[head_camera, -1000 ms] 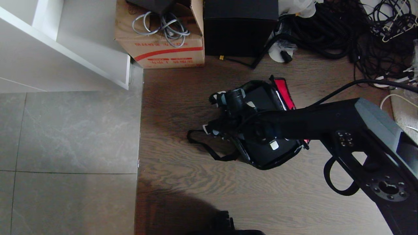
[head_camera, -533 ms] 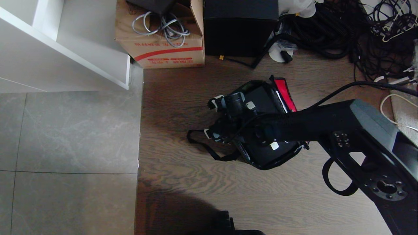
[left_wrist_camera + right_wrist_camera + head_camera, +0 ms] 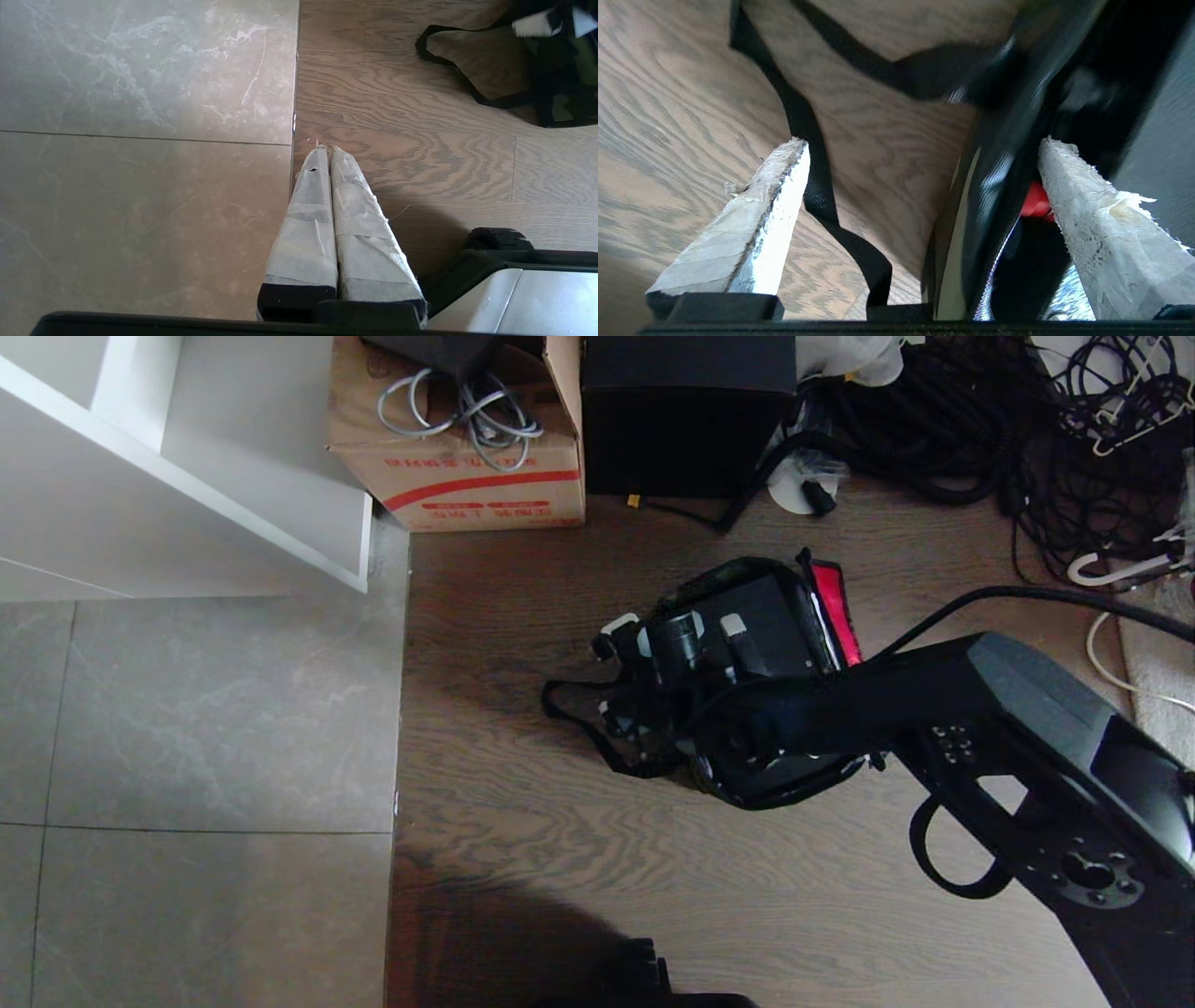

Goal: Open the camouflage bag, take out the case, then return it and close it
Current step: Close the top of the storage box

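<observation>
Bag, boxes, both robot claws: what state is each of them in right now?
camouflage bag: unzipped, open on the wooden floor, strap trailing.
case: sitting inside the open bag.
right gripper: open, one finger outside the bag's edge, the other inside.
left gripper: shut, empty, parked above the floor away from the bag.
cardboard box: top open, grey cables inside.
black box: closed.

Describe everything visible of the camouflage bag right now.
The camouflage bag lies on the wood floor, soft fabric mostly hidden by the right arm. It looks unzipped: its red inner panel shows along one side. A black strap trails out over the floor. The right gripper, jaws wide open, straddles its black zipper edge.
</observation>
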{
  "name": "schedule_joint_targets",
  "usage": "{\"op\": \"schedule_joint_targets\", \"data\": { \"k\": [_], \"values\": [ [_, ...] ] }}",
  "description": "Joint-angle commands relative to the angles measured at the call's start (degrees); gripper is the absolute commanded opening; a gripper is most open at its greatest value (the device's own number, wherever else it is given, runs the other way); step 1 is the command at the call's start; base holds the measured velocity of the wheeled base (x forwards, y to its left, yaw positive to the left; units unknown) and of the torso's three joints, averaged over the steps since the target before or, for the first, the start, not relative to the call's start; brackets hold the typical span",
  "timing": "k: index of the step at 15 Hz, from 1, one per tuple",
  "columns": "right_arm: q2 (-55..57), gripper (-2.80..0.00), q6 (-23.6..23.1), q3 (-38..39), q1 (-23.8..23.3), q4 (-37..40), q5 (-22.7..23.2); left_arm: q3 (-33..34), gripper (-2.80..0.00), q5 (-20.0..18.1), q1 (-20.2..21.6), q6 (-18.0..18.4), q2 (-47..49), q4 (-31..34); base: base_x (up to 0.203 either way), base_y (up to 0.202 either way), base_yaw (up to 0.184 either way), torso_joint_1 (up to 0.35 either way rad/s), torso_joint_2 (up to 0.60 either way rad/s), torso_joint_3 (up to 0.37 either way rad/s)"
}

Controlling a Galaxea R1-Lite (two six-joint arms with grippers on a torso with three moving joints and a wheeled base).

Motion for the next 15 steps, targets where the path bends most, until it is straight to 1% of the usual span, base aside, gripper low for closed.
{"op": "schedule_joint_targets", "data": {
  "k": [1, 3, 5, 7, 9, 12, 14, 15],
  "values": [
    [1.2, 0.0, -0.2, 1.1, 0.1, 0.1, -0.1, 0.0, -2.8, 0.0, 0.0, 0.0, 0.0, 0.0, 0.0, 0.0, 0.0, 0.0, 0.0, 0.0],
    [2.6, 0.0, -0.1, 0.2, 0.2, 0.0, -0.1, 0.0, -2.8, 0.0, 0.0, 0.0, 0.0, 0.0, 0.0, 0.0, 0.0, 0.0, 0.0, 0.0],
    [4.2, 0.0, 1.6, -1.0, 0.4, 0.0, -0.1, 0.0, -2.8, 0.0, 0.0, 0.0, 0.0, -0.1, 0.0, 0.0, 0.0, 0.0, 0.0, 0.0],
    [4.9, 0.0, 7.7, -5.0, 0.6, 0.9, 0.2, 0.0, -2.8, 0.0, 0.0, 0.0, 0.0, 0.0, 0.0, 0.0, 0.0, 0.0, 0.0, 0.0],
    [4.4, 0.0, 14.6, -9.2, 1.3, 5.1, 0.9, 0.0, -2.8, 0.0, 0.0, 0.0, 0.0, -0.1, 0.0, 0.0, 0.0, 0.0, 0.0, 0.0],
    [0.0, 0.0, 18.8, -9.4, 2.8, 8.9, 6.1, 0.0, -2.8, 0.0, 0.0, 0.0, 0.0, -0.1, 0.0, 0.0, 0.0, 0.0, 0.0, 0.0],
    [-2.0, 0.0, 21.1, -8.4, 3.5, 13.5, 7.6, 0.0, -2.8, 0.0, 0.0, 0.0, 0.0, -0.1, 0.0, 0.0, 0.0, 0.0, 0.0, 0.0],
    [-3.4, 0.0, 21.5, -6.3, 4.0, 14.7, 8.0, 0.0, -2.8, 0.0, 0.0, 0.0, 0.0, 0.0, 0.0, 0.0, 0.0, 0.0, 0.0, 0.0]
  ]
}}
